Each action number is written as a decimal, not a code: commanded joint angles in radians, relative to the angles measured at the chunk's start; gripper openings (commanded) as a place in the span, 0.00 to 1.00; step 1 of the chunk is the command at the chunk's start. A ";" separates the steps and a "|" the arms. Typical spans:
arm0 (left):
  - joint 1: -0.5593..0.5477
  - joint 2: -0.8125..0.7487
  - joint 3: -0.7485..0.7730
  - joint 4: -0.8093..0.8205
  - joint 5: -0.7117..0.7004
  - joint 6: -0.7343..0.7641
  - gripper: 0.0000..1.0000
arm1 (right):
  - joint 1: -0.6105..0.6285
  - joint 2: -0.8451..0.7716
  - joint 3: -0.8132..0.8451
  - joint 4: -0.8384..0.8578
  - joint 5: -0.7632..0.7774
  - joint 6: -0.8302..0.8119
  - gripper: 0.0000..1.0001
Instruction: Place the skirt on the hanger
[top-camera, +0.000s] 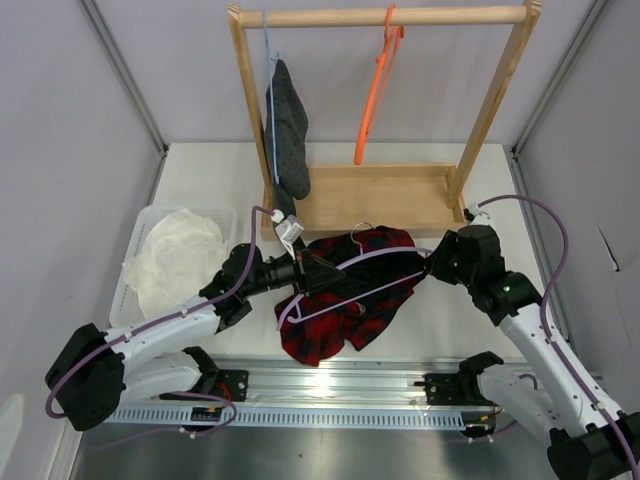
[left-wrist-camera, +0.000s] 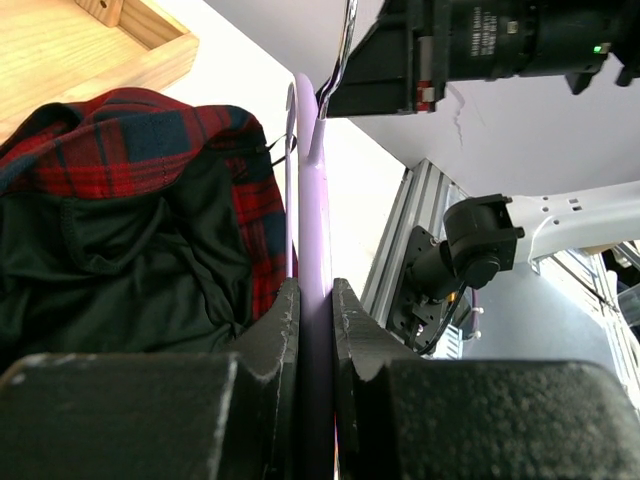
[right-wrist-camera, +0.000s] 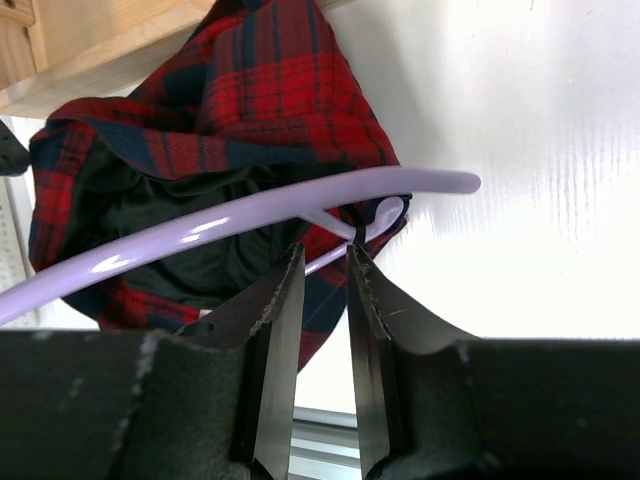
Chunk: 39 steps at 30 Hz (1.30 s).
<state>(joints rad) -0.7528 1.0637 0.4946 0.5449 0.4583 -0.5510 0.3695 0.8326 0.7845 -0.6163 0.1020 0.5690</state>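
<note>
Mid-desk (top-camera: 445, 325), just in front of the wooden rack (top-camera: 380, 195): skirt (top-camera: 345, 300) lies crumpled, hanger (top-camera: 378, 257) across it. Left pincer (left-wrist-camera: 312, 292) is pinching the hanger's lilac arm. Right pincer (right-wrist-camera: 325, 256) sits at the hanger's thin lower rail, jaws narrowly apart; can't tell if it's gripping.

- white table (top-camera: 200, 175), walled in on three sides
- wooden rack (top-camera: 380, 200) standing at the back, its tray-like base flat on the top
- red-and-black plaid skirt (top-camera: 350, 300) bunched up mid-table, right up by that base
- white plastic basket (top-camera: 140, 235) on the left, white cloth (top-camera: 180, 260) heaped in it
- aluminium rail (top-camera: 330, 385) along the near edge
</note>
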 joint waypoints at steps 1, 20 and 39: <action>0.013 0.013 0.067 0.086 0.028 -0.007 0.00 | 0.000 -0.024 0.055 -0.019 0.024 -0.018 0.29; 0.043 0.179 0.191 0.044 0.141 0.042 0.00 | 0.134 0.031 0.180 0.095 -0.131 -0.208 0.41; 0.185 0.285 0.357 -0.080 0.431 0.131 0.00 | -0.012 0.037 0.216 0.262 -0.410 -0.451 0.71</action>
<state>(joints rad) -0.5743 1.3579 0.8066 0.4507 0.8448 -0.4694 0.4114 0.9245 0.9764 -0.4355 -0.2218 0.1303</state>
